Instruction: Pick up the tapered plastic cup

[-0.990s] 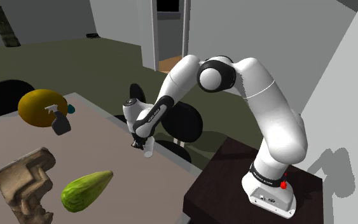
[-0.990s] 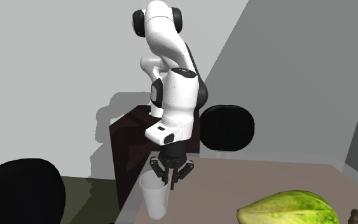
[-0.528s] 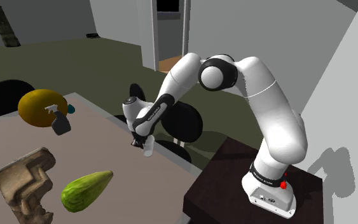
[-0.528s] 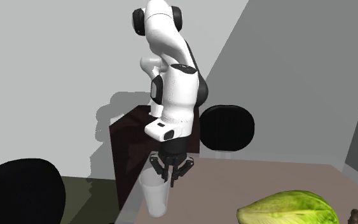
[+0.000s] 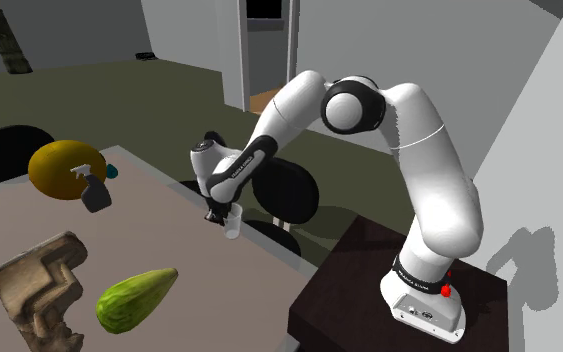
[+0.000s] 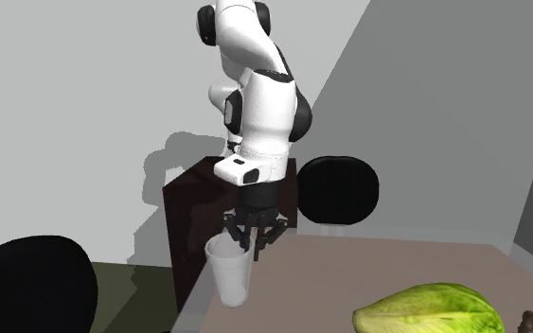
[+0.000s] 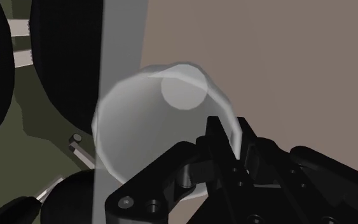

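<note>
The wrist view looks straight down into the see-through white cup (image 7: 165,121) and shows its round bottom. The shoulder view shows other things on the counter (image 5: 159,230), well away from the claw (image 5: 215,215): a green veggie (image 5: 135,298) and a spray bottle (image 5: 93,190). The claw is closed on the cup's rim, with one finger (image 7: 217,137) inside and the other outside. The cup is just under the claw, by the counter's edge. I cannot tell if it touches the counter.
</note>
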